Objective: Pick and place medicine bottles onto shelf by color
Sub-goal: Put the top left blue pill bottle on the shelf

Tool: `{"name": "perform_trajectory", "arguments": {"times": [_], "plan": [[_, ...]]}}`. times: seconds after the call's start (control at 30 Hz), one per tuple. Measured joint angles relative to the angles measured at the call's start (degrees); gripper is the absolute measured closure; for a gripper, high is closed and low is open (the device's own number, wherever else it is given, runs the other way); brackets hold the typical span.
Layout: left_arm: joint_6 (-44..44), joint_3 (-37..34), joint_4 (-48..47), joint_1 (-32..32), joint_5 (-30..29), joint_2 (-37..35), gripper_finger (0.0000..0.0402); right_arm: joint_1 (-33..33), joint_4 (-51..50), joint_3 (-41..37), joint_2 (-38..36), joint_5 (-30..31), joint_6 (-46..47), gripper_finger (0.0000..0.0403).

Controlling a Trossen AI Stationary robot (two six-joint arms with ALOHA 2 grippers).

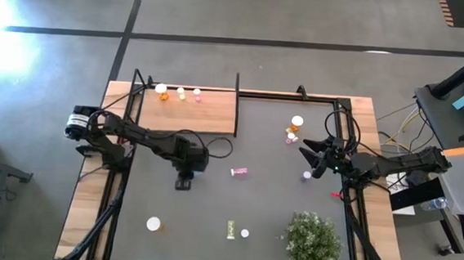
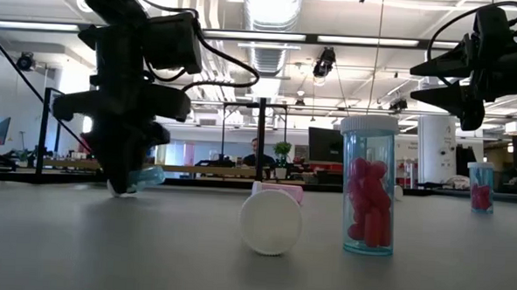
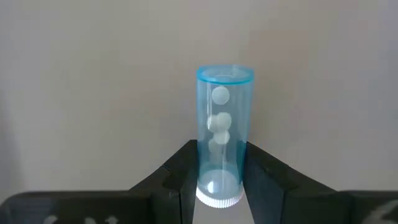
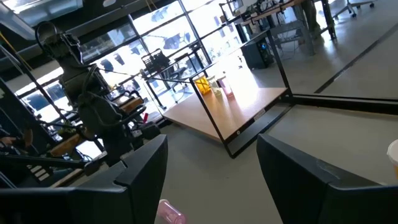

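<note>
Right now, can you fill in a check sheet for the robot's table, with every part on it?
Surface: dark mat on a wooden table.
Job's things: shelf holds three bottles; others lie scattered on the mat.
Clutter: plant.
Grippers: left gripper fingers shut on the blue bottle near its white cap; right gripper open, holding nothing.
Cables: black wires along both arms, more beside the table on the right.
Surroundings: grey floor, equipment on the right; a person far behind in the low view.

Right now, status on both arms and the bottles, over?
Left gripper shut on blue bottle, low at mid-table. Right gripper open, empty, hovering. Three bottles on shelf. Nothing blocking.
</note>
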Motion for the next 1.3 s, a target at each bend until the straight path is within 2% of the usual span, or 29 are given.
{"name": "perform_trajectory", "arguments": {"times": [0.07, 0.13, 0.3, 0.43, 0.57, 0.9, 1.1, 1.2, 1.3], "plan": [[4.0, 0.0, 0.0, 0.0, -0.1, 0.0, 0.0310, 0.0, 0.0, 0.0, 0.0, 0.0, 0.0, 0.0165], [4.3, -0.1, 0.0, 0.0, -0.8, 0.0, 0.0310, 0.0, 0.0, 0.0, 0.0, 0.0, 0.0, 0.0165], [-4.9, -0.1, 0.0, 0.0, -4.0, 0.0, 0.0310, 0.0, 0.0, 0.0, 0.0, 0.0, 0.0, 0.0165], [-6.7, -0.1, 0.2, 0.0, -5.0, 0.0, 0.0298, 0.0, 0.0, 0.0, 0.0, 0.0, 0.0, 0.0165], [-9.1, -0.2, 0.6, 0.1, -5.4, 0.1, 0.0250, 0.0, 0.0, 0.0, 0.0, 0.0, 0.0, 0.0165], [-15.7, 1.2, 1.0, 0.0, -5.1, 0.0, 0.0092, 0.0, 0.0, 0.0, 0.0, 0.0, 0.0, 0.0165], [-19.9, 5.8, -2.6, 0.0, -5.2, -1.8, 0.0030, 0.0, 0.0, 0.0, 0.0, 0.0, 0.0, 0.0165], [-28.0, 8.3, -4.8, 0.0, -8.0, -2.6, 0.0015, 0.0, 0.0, 0.0, 0.0, 0.0, 0.0, 0.0165], [-43.7, 9.2, -5.5, 0.0, -12.5, -3.4, 0.0011, 0.0, 0.0, 0.0, 0.0, 0.0, 0.0, 0.0165]]}}
